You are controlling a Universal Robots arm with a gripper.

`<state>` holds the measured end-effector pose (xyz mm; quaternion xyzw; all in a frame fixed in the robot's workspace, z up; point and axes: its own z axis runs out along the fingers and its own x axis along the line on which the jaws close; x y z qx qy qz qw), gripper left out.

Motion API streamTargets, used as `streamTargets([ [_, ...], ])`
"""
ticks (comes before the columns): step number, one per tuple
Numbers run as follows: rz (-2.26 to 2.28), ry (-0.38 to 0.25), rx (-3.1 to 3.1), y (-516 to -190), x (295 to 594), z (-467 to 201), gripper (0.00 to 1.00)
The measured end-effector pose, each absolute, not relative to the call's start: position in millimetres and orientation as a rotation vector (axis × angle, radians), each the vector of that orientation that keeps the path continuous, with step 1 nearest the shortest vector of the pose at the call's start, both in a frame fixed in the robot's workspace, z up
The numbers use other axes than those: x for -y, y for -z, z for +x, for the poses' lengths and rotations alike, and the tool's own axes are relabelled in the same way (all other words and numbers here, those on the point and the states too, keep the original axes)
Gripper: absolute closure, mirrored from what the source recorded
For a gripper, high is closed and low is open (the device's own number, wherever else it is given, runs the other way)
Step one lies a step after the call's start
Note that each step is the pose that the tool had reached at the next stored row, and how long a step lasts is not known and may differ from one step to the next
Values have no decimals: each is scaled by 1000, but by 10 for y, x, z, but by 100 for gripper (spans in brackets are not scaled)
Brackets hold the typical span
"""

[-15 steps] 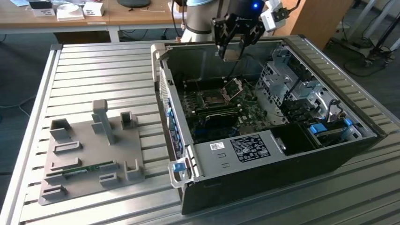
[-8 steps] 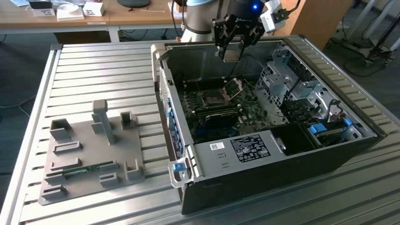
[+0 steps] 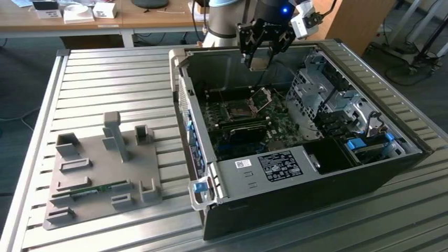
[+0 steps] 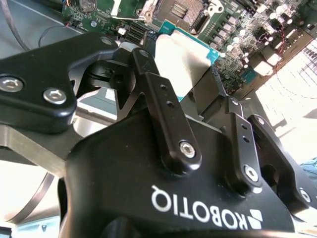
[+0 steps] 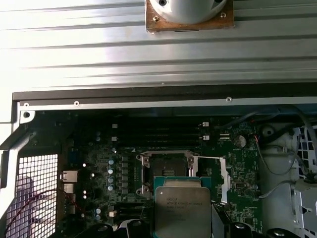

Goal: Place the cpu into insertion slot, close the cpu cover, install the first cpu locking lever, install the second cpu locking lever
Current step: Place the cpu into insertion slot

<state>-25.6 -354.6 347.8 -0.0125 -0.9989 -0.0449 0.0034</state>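
Fingers (image 4: 163,114) pinching cpu (image 5: 182,210) by opposite edges, face level. Gripper (image 3: 259,58) hovers high over open case (image 3: 392,168). Insertion slot (image 5: 167,171) uncovered below, offset slightly toward memory slots (image 5: 158,134).

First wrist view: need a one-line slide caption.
The cpu, clamped between the fingers, hangs over the green motherboard with the empty insertion slot in sight.

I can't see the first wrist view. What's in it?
A silver-topped cpu sits close to the camera, with the empty insertion slot beyond it on a green circuit board inside a computer case. A ribbed metal table lies past the case.
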Motion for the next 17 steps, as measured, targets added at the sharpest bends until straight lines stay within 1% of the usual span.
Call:
streamTargets([
  [17, -39, 141, 3133, -3400, 3545, -257, 46],
])
